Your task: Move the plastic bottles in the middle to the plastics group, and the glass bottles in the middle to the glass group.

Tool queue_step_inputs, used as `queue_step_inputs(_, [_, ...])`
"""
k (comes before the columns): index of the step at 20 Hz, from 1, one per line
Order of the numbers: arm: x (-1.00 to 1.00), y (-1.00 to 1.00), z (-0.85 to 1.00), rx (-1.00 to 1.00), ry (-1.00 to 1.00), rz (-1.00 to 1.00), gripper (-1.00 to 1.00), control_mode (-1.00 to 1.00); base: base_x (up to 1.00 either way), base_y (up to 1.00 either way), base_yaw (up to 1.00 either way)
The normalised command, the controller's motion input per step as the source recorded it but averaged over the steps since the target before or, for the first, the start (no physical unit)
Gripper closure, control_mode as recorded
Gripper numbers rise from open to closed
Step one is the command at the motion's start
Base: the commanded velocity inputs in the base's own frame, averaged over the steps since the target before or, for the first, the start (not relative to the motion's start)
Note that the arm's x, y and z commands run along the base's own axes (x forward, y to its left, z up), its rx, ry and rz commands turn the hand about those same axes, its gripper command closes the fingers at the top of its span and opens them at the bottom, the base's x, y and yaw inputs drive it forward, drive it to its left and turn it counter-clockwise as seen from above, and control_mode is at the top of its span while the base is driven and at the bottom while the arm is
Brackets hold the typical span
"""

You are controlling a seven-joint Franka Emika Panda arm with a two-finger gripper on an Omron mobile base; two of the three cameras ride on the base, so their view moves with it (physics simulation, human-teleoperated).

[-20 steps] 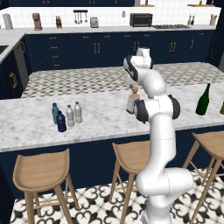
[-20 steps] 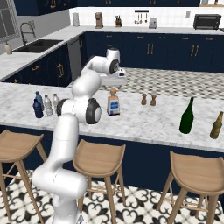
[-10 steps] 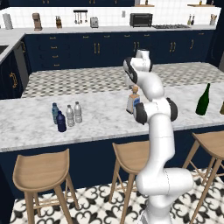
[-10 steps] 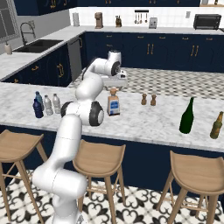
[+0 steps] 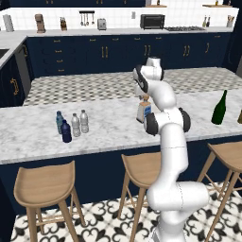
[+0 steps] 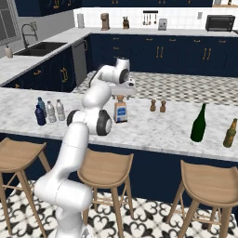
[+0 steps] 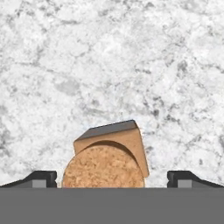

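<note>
Two clear plastic bottles (image 5: 79, 123) already stand at the left end of the counter (image 5: 108, 130), touching or just beside the pale-blue bottle (image 5: 59, 121) and the navy bottle (image 5: 66, 132), so I judge the plastics done. One item is left: the glass bottle (image 6: 121, 111), which sits in the middle of the counter, well apart from the green wine bottle (image 6: 199, 123) far off to the right. It has not been lifted; its base rests on the marble.

My claw (image 6: 122, 95) hangs right above that bottle with its fingers spread wide and nothing between them but the cork stopper. In the hand view the two dark fingertips (image 7: 40, 178) stand on either side of the cork stopper (image 7: 103, 166), clear of it on both sides. I judge this to be the reach before the grip, with the carry to the right still to come.

The glass bottle is squat and square-shouldered, clear with pale contents, and wears a white-and-blue label on its near face. Its stopper is round, brown and grainy. From above a tan, angular shoulder pokes out behind the cork, with a dark upper edge. Two small brown shakers (image 6: 157, 106) stand just right of it, farther back, and a brown bottle (image 6: 229, 133) stands beyond the wine bottle.
</note>
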Motion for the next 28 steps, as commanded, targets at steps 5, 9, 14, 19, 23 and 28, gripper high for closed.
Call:
queue_step_inputs(5, [0.0,0.0,-0.14,0.0,0.0,0.0,1.0,-1.0,0.0,0.0,0.0])
queue_step_inputs(9, [-0.01,0.0,0.0,0.0,0.0,0.0,1.0,-1.0,0.0,0.0,0.0])
queue_step_inputs(14, [-0.41,-0.02,0.01,0.0,-0.04,0.0,1.0,-1.0,0.0,0.0,0.0])
queue_step_inputs(19, [-1.0,-0.32,0.07,0.0,-0.12,0.0,1.0,-1.0,0.0,0.0,0.0])
queue_step_inputs(23, [-1.0,-0.37,0.08,-0.02,-0.15,0.0,1.0,-1.0,0.0,0.0,0.0])
queue_step_inputs(28, [-0.85,-0.23,0.5,-0.02,-0.07,0.01,1.0,-1.0,0.0,0.0,0.0])
